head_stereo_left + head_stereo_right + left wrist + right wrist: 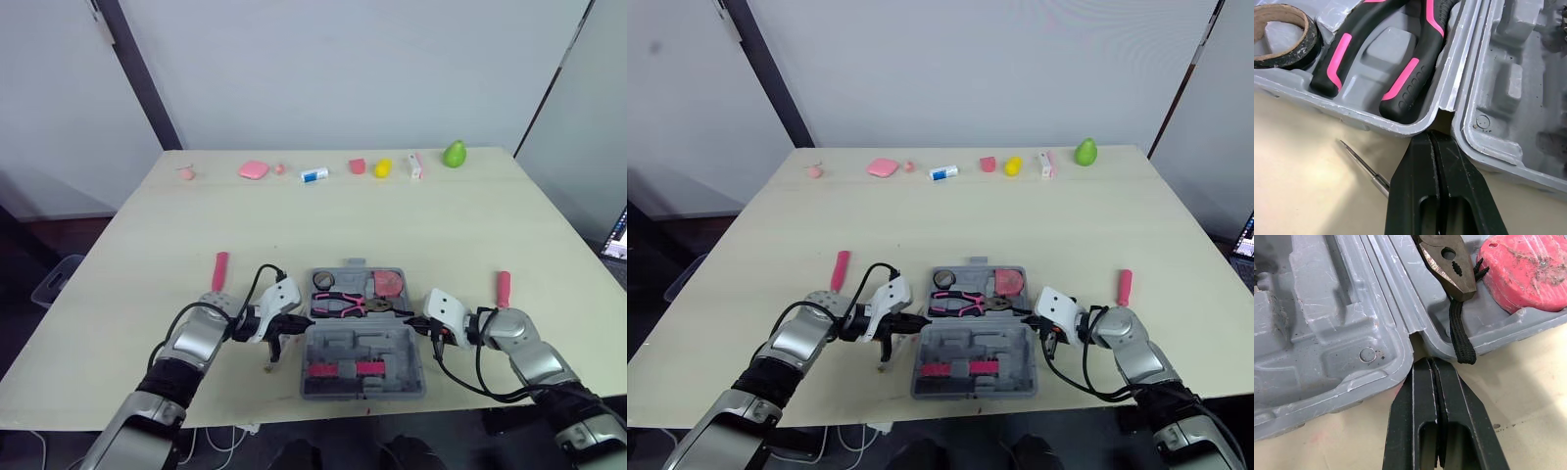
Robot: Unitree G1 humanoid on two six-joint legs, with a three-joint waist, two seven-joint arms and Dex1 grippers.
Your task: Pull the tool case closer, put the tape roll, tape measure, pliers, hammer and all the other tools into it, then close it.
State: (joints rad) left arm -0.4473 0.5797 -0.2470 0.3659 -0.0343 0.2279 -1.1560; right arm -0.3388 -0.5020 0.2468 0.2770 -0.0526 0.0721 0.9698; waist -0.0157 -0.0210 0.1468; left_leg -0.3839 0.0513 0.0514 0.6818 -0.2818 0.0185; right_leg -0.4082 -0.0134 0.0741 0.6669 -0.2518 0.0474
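Tool case (338,345) lies open flat on the surface, lower centre of the frame, with pliers (1415,73), tape roll (1310,36) and red tape measure (1528,269) in its far half. Left gripper (1431,142) and right gripper (1431,364), fingers together on nothing, nose the hinge notches at either end. It's hard, slick moulded plastic (stiff, probably light), so best taken by the near half's rim.

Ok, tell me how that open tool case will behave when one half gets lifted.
The tool case looks like thin moulded plastic, so probably light and slightly flexible. The lifted half should swing on the middle hinge. The pliers and tape roll sit in recesses, yet may shift if tipped.
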